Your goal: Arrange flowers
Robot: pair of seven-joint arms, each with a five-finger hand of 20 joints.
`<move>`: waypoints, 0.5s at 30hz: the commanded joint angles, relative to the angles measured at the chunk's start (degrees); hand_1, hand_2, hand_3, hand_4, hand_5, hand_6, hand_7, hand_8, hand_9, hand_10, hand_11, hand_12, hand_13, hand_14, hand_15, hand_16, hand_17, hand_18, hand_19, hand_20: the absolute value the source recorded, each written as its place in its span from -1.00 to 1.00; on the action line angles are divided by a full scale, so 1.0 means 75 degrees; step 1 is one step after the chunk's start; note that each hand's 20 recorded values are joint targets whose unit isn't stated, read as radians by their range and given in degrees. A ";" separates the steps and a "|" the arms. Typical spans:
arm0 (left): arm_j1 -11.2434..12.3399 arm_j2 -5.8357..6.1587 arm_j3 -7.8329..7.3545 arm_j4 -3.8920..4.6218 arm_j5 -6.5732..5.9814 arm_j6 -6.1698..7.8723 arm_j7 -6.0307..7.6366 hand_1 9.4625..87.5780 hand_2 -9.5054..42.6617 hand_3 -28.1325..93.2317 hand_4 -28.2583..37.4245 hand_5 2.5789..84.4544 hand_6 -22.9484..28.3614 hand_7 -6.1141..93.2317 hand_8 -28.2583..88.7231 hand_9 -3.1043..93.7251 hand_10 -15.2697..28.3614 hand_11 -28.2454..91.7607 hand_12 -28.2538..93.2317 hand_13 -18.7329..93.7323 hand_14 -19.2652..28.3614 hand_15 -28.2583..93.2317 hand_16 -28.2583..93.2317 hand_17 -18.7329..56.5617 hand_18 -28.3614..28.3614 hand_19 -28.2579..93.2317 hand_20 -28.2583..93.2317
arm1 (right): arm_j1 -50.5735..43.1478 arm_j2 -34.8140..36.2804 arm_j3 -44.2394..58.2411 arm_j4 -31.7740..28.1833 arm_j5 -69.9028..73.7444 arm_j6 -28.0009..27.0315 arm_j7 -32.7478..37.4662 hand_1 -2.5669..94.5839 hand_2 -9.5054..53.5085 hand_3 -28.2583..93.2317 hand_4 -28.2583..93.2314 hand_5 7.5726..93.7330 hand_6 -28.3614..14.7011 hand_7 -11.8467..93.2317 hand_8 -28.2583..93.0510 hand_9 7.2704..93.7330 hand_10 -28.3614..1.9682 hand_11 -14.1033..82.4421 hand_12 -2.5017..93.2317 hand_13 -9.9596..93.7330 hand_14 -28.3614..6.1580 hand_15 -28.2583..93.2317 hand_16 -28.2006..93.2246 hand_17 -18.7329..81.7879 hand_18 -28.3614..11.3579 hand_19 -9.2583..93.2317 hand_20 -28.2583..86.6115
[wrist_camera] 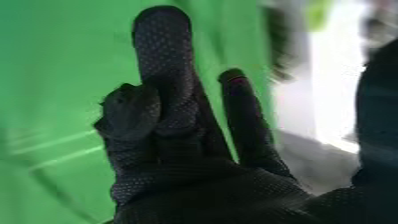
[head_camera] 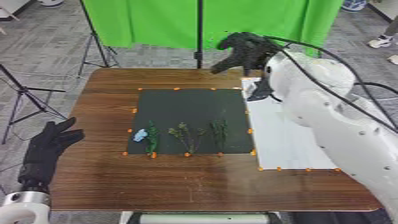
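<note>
Right hand (head_camera: 249, 50) hangs near the table's far edge (head_camera: 147, 71), beyond the sprigs (head_camera: 152, 137).

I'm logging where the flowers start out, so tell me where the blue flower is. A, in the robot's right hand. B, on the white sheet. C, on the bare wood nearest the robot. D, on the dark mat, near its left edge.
D: the blue flower lies by the dark mat's left edge.

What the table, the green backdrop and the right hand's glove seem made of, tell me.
Table: wood or wood-look laminate, brown with streaky grain. Backdrop: probably matte cloth, hanging in soft folds. Glove: black fabric, matte, with small pale dots, perhaps rubber.
</note>
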 commanded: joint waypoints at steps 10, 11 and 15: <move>0.0224 -0.0197 -0.0101 -0.0066 0.0046 -0.0157 -0.0205 -0.83 0.60 0.40 -1.00 0.05 0.24 -0.74 -0.63 0.10 0.49 -0.23 -0.40 0.06 0.64 -0.19 -0.60 -0.20 0.49 -0.25 -0.26 | -0.2789 0.1396 0.1421 0.0734 -0.0530 0.0561 0.0933 -0.40 -1.00 0.42 -0.73 0.00 0.20 -0.63 -0.62 0.26 -0.50 -0.36 -0.38 0.61 -0.14 0.46 -0.03 0.32 -0.64 0.93 0.31; 0.0234 -0.0211 -0.0107 -0.0073 0.0056 -0.0164 -0.0204 -0.83 0.60 0.40 -1.00 0.05 0.24 -0.73 -0.63 0.10 0.49 -0.23 -0.40 0.06 0.64 -0.19 -0.60 -0.20 0.49 -0.25 -0.26 | -0.2866 0.1392 0.1479 0.0741 -0.0540 0.0530 0.0944 -0.40 -1.00 0.42 -0.73 0.00 0.20 -0.63 -0.62 0.26 -0.49 -0.36 -0.38 0.61 -0.13 0.46 -0.03 0.33 -0.64 0.93 0.31; 0.0242 -0.0231 -0.0120 -0.0080 0.0063 -0.0198 -0.0228 -0.85 0.59 0.41 -1.00 0.05 0.23 -0.73 -0.63 0.09 0.49 -0.23 -0.40 0.06 0.64 -0.19 -0.60 -0.20 0.49 -0.25 -0.26 | -0.3026 0.1396 0.1549 0.0806 -0.0544 0.0674 0.0990 -0.37 -1.00 0.44 -0.73 0.01 0.20 -0.62 -0.63 0.29 -0.45 -0.33 -0.38 0.63 -0.12 0.47 -0.03 0.34 -0.61 0.94 0.30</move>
